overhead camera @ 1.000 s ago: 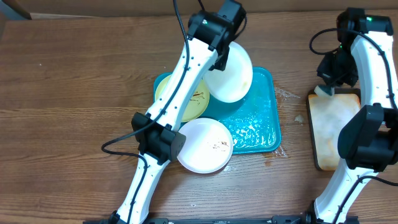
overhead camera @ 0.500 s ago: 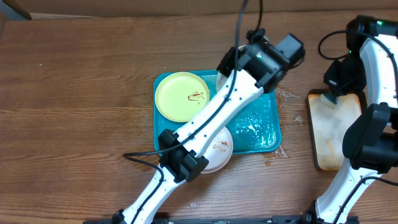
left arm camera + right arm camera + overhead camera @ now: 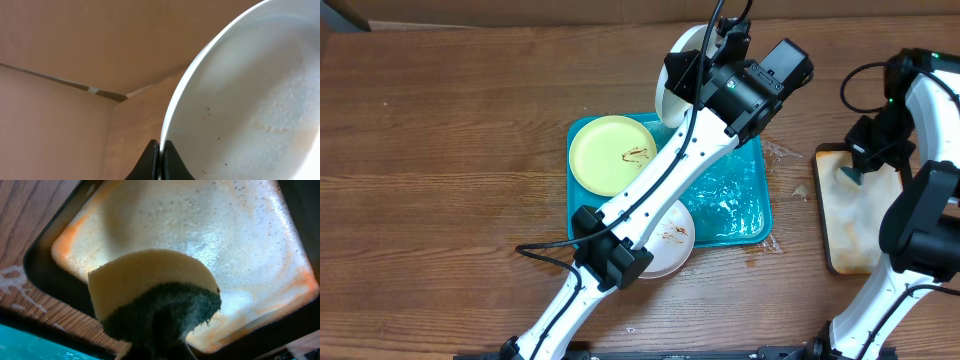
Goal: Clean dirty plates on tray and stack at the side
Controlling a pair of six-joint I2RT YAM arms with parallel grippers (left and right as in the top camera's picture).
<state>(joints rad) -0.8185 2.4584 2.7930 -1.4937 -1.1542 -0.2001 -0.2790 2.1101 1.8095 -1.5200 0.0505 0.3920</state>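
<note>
My left gripper (image 3: 692,82) is shut on the rim of a white plate (image 3: 672,72), holding it on edge above the far side of the teal tray (image 3: 740,205). The left wrist view shows the fingers (image 3: 161,151) pinching this rim, and the plate's wet face (image 3: 250,100) has small specks. The yellow-green plate (image 3: 608,155), with a brown smear, lies at the tray's left end. The other white plate (image 3: 672,240), also smeared, sits at the tray's front edge, partly under my left arm. My right gripper (image 3: 850,172) is shut on a yellow-and-green sponge (image 3: 150,292).
The small dark-rimmed tray (image 3: 825,215) with foamy whitish-orange inside (image 3: 200,230) stands right of the teal tray, under my right gripper. A wet patch lies on the wooden table (image 3: 440,150) between the two trays. A corner of the teal tray (image 3: 25,350) shows in the right wrist view.
My left arm lifted the white plate higher, which is now held tilted on edge above the far side of the tray. My right gripper moved with the sponge toward the foamy tray.
</note>
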